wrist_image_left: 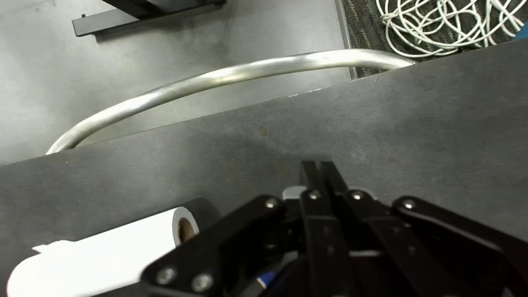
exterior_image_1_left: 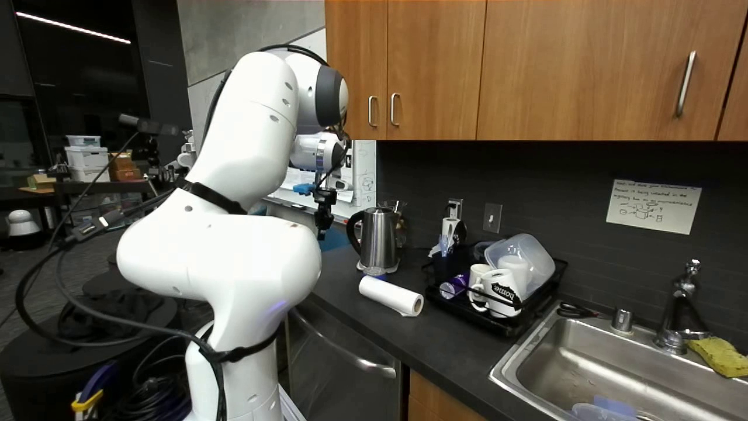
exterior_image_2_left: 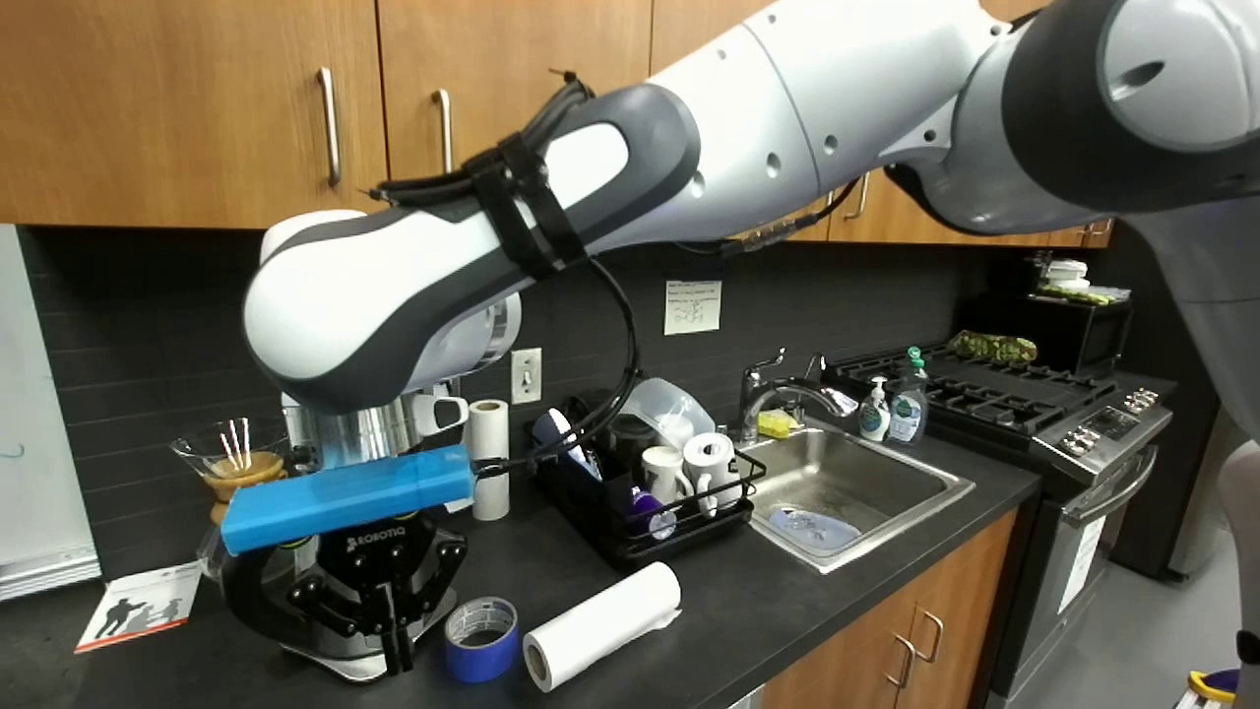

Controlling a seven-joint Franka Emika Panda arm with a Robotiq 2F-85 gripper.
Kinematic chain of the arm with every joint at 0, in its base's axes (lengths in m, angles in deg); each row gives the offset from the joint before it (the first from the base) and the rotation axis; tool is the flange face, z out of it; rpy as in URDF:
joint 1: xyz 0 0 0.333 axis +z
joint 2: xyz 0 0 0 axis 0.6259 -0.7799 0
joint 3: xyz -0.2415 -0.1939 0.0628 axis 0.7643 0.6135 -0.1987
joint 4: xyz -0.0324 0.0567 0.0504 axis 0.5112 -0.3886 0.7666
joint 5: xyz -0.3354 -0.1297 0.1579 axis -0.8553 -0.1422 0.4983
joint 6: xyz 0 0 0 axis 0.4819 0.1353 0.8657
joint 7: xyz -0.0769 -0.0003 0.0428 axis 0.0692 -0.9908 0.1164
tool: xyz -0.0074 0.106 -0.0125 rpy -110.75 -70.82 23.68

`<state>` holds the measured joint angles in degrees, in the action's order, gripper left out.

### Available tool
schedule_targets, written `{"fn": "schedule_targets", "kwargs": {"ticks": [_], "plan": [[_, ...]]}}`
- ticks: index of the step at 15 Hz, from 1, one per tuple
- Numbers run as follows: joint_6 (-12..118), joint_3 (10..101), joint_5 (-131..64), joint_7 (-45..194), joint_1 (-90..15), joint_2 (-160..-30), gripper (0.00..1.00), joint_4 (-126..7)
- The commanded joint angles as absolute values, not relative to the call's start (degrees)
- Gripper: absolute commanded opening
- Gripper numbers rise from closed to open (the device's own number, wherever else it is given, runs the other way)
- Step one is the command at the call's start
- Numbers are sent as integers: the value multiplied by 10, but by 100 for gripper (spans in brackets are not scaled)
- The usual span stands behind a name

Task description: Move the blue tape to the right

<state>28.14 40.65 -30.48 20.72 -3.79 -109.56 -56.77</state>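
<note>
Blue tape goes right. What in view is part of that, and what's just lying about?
Part of the job:
blue tape
claw, shut, holding nothing

Just lying about:
white paper-towel roll, on its side next to the tape, possibly in its way
steel kettle
"home" mug
yellow sponge
green-capped bottle

In both exterior views we see wooden cupboards (exterior_image_1_left: 432, 70) above a dark wall (exterior_image_1_left: 561, 193), with a dark counter (exterior_image_2_left: 768, 611) below and a metal sink (exterior_image_2_left: 881, 483) set into it. A stove (exterior_image_2_left: 1024, 409) stands beyond the sink. In an exterior view we also find a grey wall (exterior_image_1_left: 251, 35) and a thin white light (exterior_image_1_left: 73, 27). The wrist view shows us smooth grey floor (wrist_image_left: 33, 82) beside dark carpet (wrist_image_left: 361, 29).
</note>
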Motion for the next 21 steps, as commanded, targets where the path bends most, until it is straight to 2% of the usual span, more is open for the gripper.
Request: {"fn": "schedule_targets", "kwargs": {"ticks": [1, 2, 5, 7, 8, 9, 13, 14, 16, 18, 21], "plan": [[268, 401, -307, 208, -39, -1098, 37, -557], [264, 399, -306, 208, -39, -1098, 19, -552], [265, 400, -306, 208, -39, -1102, 37, -552], [265, 400, -306, 208, -40, -1103, 37, -552], [265, 400, -306, 208, -40, -1103, 62, -552], [268, 402, -309, 207, -39, -1108, 62, -549], [297, 410, -323, 212, -38, -1144, 86, -531], [303, 414, -328, 215, -39, -1158, 43, -524], [309, 425, -340, 218, -42, -1185, 47, -509], [307, 436, -345, 224, -48, -1213, 35, -491], [307, 449, -347, 232, -57, -1246, 11, -466]]}}
